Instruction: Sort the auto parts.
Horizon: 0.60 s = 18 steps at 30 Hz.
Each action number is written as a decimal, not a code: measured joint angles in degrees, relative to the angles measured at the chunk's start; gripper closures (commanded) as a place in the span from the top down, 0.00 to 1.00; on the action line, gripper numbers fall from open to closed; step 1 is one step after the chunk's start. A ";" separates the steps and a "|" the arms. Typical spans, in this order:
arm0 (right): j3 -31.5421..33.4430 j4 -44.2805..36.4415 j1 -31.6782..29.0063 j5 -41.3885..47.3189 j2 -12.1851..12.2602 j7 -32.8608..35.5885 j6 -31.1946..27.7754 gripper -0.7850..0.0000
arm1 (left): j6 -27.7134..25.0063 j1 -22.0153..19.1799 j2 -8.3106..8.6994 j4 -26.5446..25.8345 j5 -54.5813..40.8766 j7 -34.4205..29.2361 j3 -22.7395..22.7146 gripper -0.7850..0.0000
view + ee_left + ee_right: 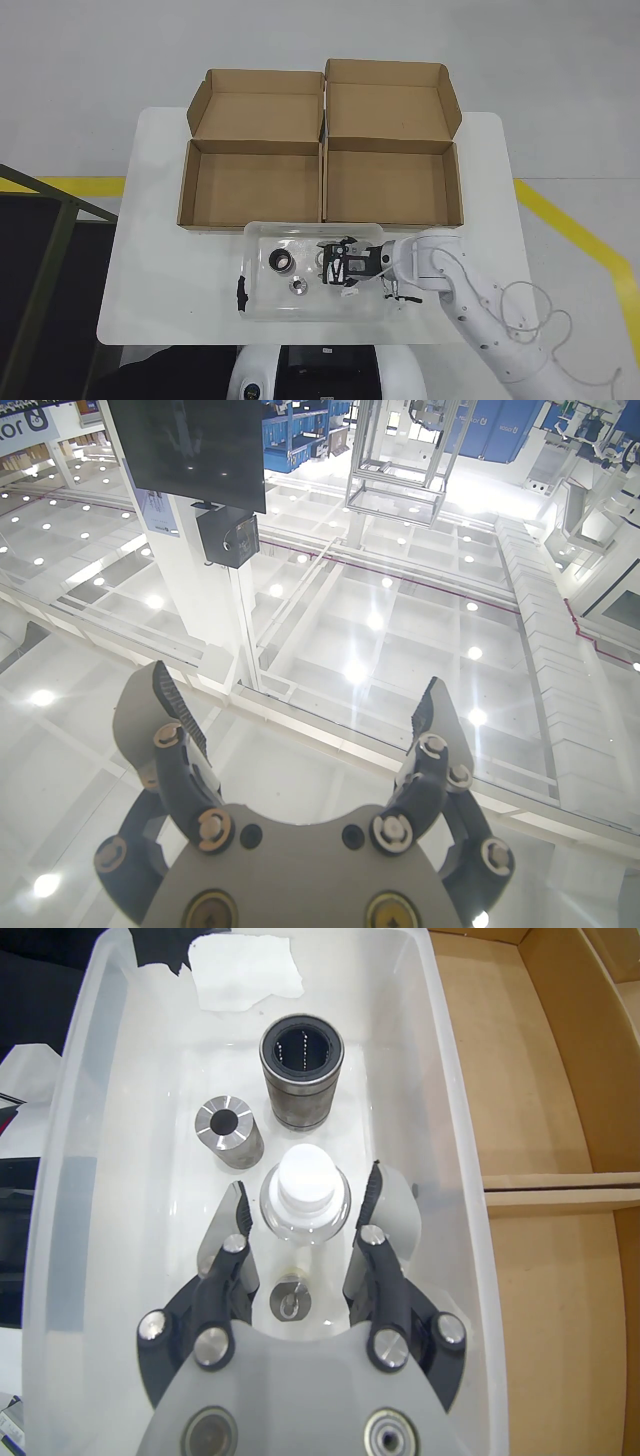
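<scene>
A clear plastic bin (262, 304) (452, 1093) sits at the table's front edge with auto parts in it. My right gripper (307, 1195) (335, 268) is inside the bin, open, its fingers on either side of a clear bottle with a white cap (306, 1193), apart from it. Beyond the bottle stand a large dark cylindrical bearing (302, 1073) (281, 262) and a smaller metal bushing with a centre hole (229, 1130) (298, 286). A small metal fitting (290, 1300) lies under the gripper's palm. My left gripper (300, 695) is open, pointing up at a ceiling, holding nothing.
Two open cardboard boxes (250, 185) (392, 185) stand side by side behind the bin, lids folded back. A torn white paper label (245, 973) sticks to the bin's far wall. Black tape sticks to the bin's wall beside the label.
</scene>
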 measured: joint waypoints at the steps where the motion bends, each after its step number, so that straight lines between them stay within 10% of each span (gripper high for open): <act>1: -0.09 0.13 0.09 0.09 0.03 -0.10 -0.03 0.45 | 0.00 0.00 0.00 0.00 0.00 0.00 0.00 1.00; 6: -0.24 0.47 0.29 0.55 0.16 -0.93 0.03 0.34 | 0.00 0.00 0.00 0.00 0.00 0.00 0.00 1.00; 9: -0.22 0.45 0.32 1.16 0.30 -1.72 -0.75 0.00 | 0.00 0.00 0.00 0.00 0.00 0.00 0.00 1.00; 18: 1.27 -3.71 -0.51 2.58 1.11 -2.66 -2.40 0.00 | 0.00 0.00 0.00 0.00 0.00 0.00 0.00 1.00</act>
